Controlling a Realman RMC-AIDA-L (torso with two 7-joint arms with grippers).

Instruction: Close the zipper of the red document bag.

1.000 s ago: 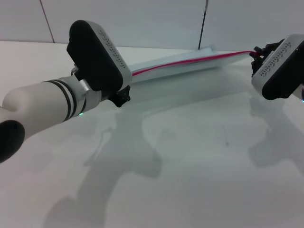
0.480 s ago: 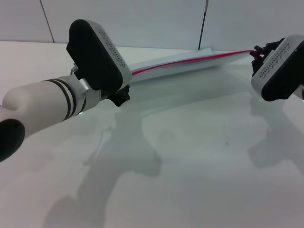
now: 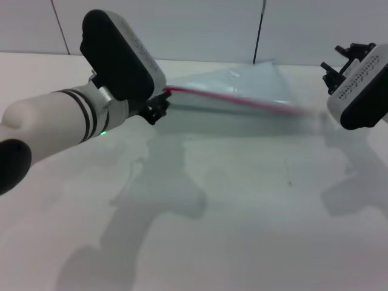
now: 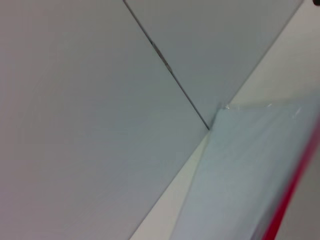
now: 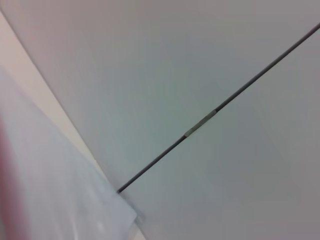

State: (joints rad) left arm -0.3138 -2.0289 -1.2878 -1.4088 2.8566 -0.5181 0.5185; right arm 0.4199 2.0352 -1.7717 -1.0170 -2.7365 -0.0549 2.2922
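A: Where is the red document bag sitting?

B: At the far side of the white bench, close to the wall. Its left end is raised and it slopes down toward the right, where the end is blurred.

A: And the zipper?

B: It runs as a red strip along the near edge of the bag. I can't make out the slider.

A: What is the left end effector doing?

B: It is clenched on the bag's left end, right where the red strip starts.

A: The right end effector?

B: It is above the bench past the bag's right end, apart from it, its fingers released with nothing between them.
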